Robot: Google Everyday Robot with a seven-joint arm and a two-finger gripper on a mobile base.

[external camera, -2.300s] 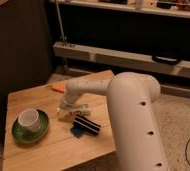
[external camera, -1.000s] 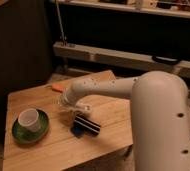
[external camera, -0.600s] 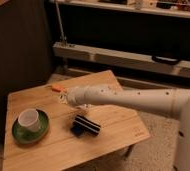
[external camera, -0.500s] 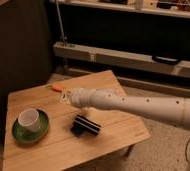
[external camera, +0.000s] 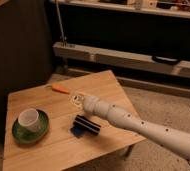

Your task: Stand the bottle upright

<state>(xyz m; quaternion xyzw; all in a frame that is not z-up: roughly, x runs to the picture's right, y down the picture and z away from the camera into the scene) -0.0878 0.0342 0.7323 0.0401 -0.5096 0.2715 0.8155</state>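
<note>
1. On the wooden table [external camera: 43, 150], front-centre: a flat black striped block [external camera: 87, 125], lying flat.
2. Just behind the block: the gripper [external camera: 78, 101], well above the tabletop. The white arm [external camera: 138, 125] runs from it past the block's right side, off to lower right.
3. Gripper state: together; can't tell whether it's empty or clamped on sth.
4. The bottle [external camera: 74, 98]: only a pale slim bit at the gripper's tip, behind the block. Can't tell it apart from the gripper, nor whether it's lying or upright.
5. Left of the block: white cup [external camera: 28, 118], upright on a green saucer [external camera: 18, 134].
6. Behind-left of the block, past the gripper: small orange thing [external camera: 61, 89] on the wood.
</note>
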